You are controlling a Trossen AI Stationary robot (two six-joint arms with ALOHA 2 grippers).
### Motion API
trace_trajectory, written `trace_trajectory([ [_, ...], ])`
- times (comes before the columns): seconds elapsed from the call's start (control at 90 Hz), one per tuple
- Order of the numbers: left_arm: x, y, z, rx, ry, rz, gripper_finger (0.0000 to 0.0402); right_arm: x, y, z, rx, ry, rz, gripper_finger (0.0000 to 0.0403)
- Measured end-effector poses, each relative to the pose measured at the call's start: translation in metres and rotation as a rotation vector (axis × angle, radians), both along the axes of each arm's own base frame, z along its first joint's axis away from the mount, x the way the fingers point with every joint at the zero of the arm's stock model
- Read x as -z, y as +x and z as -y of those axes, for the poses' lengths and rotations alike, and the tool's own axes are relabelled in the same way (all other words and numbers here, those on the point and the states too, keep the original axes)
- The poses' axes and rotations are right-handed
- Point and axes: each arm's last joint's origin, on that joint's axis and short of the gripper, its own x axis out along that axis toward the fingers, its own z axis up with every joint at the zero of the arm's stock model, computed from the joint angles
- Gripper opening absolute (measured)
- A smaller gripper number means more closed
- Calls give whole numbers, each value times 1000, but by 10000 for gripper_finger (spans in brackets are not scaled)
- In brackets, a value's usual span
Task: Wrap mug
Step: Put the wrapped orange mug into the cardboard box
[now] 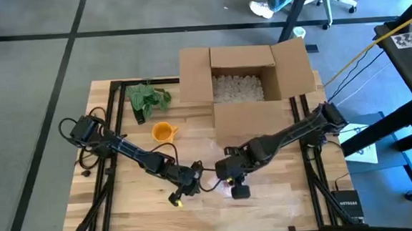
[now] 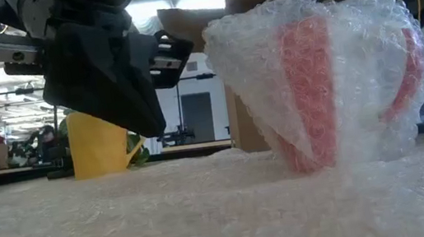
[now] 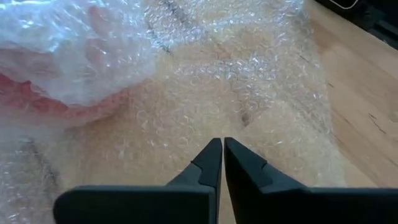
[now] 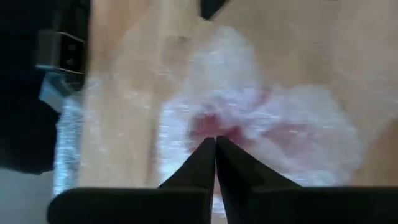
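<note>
A red mug [image 2: 306, 80] stands on a spread sheet of bubble wrap [image 2: 208, 210], with more of the wrap drawn up around it [image 4: 249, 124]. My right gripper [image 4: 216, 142] is above the mug, pointing down, shut at the bunched wrap. My left gripper [image 3: 222, 142] is shut beside the wrapped mug [image 3: 56, 68], toward the table's left, over the flat sheet [image 3: 249, 93] with nothing between its fingers. In the high view both grippers [image 1: 185, 183] [image 1: 233, 180] are near the table's front middle, and the right one hides the mug. My right gripper comes from above, pointing down, and its shut fingertips meet the gathered bubble wrap over the mug's top [image 4: 217, 127]. One layer or several, I cannot tell. The mug stands upright on the sheet, and the wrap rises around its sides [image 2: 270, 60].
A yellow mug [image 1: 163, 132] stands on the table behind the left gripper. A green leafy plant lies at the far left. An open cardboard box [image 1: 243, 81] with packing filler stands at the far middle. Bare wood lies at the table's near left.
</note>
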Motion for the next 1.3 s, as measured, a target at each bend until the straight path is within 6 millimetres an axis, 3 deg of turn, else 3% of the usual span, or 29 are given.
trace_trajectory([
  [0.167, 0, 0, 0, 1, 0, -1, 0, 3, -8, -14, 42, -31, 0, 65],
  [0.4, 0, 0, 0, 0, -2, 3, 0, 3, -5, -12, 71, -70, 38, 131],
  [0.7, 0, 0, 1, 1, -4, 1, 0, 6, -3, -13, 82, -70, 42, 136],
  [1.0, 0, -2, 5, 12, -5, 0, 0, 39, 9, -23, 49, -93, -22, 136],
  [1.3, 0, -2, 4, 9, -6, 0, 0, 50, 15, -26, 35, -86, -19, 136],
])
